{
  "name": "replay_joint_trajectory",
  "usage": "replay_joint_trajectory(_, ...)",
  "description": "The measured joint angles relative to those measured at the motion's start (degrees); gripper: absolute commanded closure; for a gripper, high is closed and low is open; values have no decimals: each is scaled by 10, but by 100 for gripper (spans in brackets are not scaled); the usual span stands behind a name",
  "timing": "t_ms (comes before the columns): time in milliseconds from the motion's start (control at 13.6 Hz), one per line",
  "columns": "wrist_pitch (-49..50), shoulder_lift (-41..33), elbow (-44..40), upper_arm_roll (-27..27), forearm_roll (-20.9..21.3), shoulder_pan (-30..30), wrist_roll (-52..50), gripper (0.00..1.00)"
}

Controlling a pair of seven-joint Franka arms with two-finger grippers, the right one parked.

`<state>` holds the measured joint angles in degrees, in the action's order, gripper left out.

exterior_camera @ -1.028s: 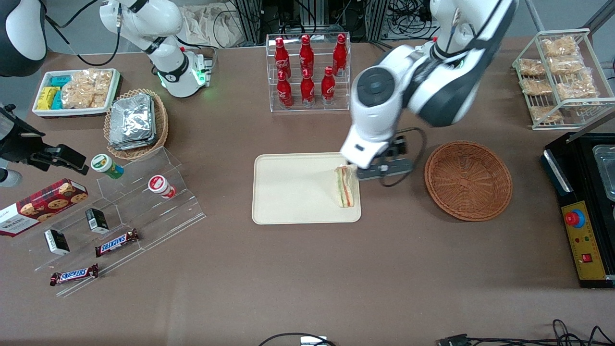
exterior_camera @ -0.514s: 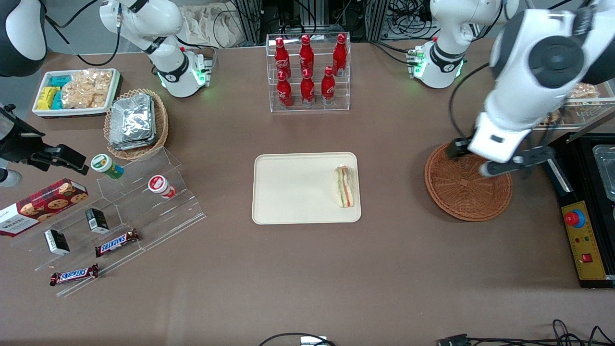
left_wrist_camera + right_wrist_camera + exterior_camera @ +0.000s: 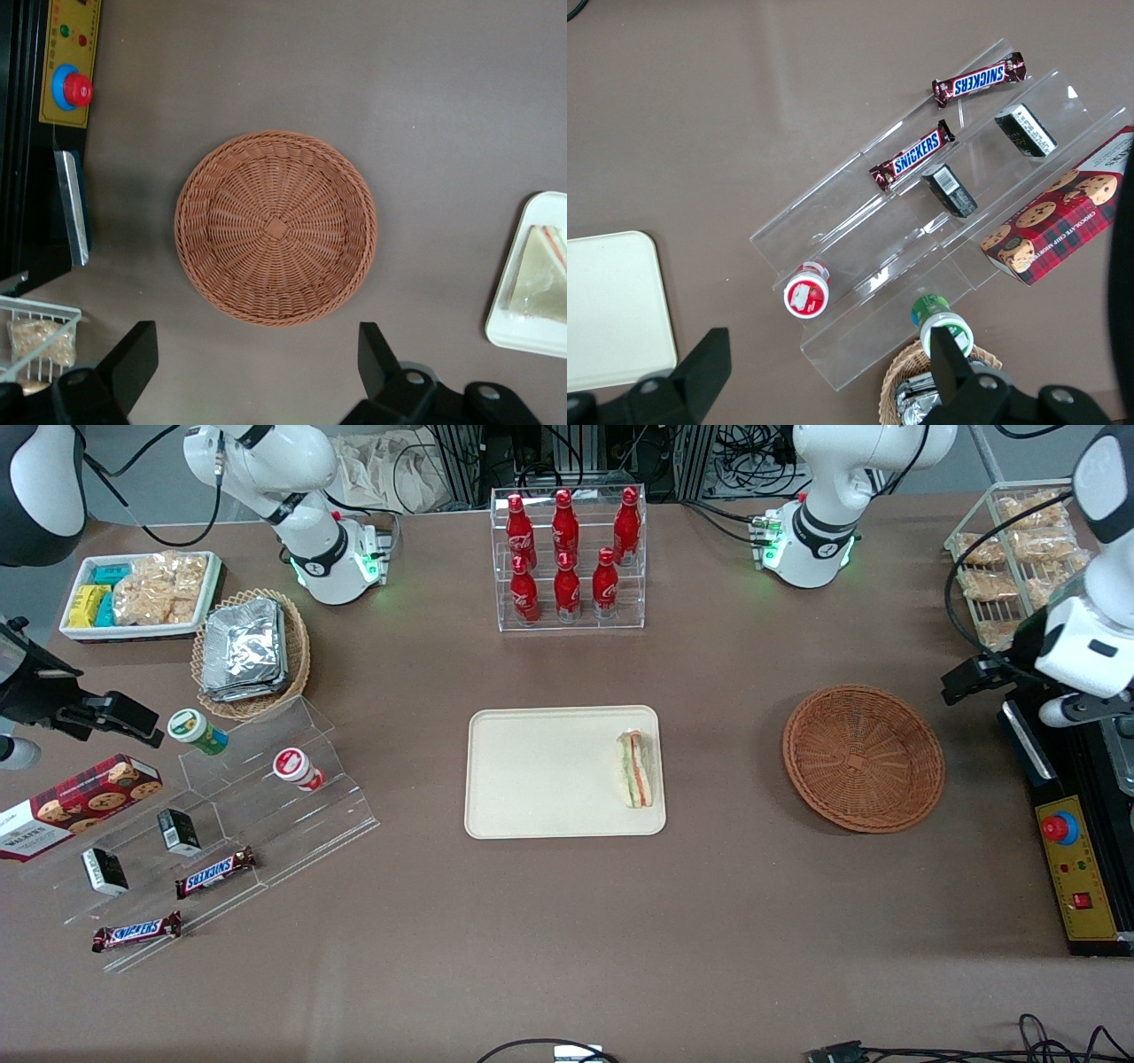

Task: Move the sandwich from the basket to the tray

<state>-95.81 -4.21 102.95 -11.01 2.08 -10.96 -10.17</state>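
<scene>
Sandwich wedge in clear wrap [image 3: 635, 769] lies on your cream rectangular tray [image 3: 532, 775]; your gripper [image 3: 257, 367] hovers spread wide, holding nothing, past the round reddish-brown wicker basket [image 3: 275, 227].

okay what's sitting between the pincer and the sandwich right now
The basket, with nothing in it, lies between the open pincer, up near the working arm's end of the table, and the sandwich on the tray. The front view shows it.

The gripper [image 3: 252, 359] is held high above the table, toward the working arm's end, just past the basket [image 3: 864, 757]. Its fingers [image 3: 133, 359] are spread wide apart, with nothing gripped.
</scene>
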Motion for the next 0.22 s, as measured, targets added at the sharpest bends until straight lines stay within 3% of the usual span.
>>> replay_joint_trajectory(220,0,0,-5,0,-1,-3,9,0)
